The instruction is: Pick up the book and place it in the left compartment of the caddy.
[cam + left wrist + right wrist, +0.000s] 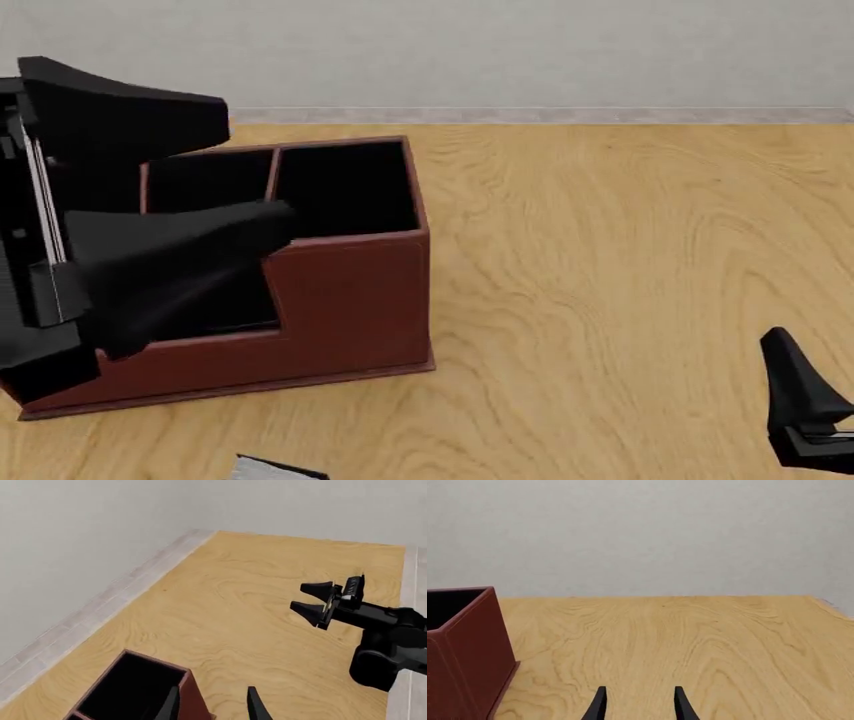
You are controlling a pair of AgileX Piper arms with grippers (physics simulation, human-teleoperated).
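Left wrist view: the left gripper hangs over the caddy corner with its fingers spread and nothing between them, probably lining up; the right gripper, far beyond the caddy, is spread too.

Front view: the caddy's left compartment sits mostly behind the big black left arm. A thin black-and-white sliver, likely the book, lies on the grainy wood table just in front of the caddy, unheld.

Right wrist view: bare wood table, grey wall, the caddy's plain side at the left edge, open fingers, no book.
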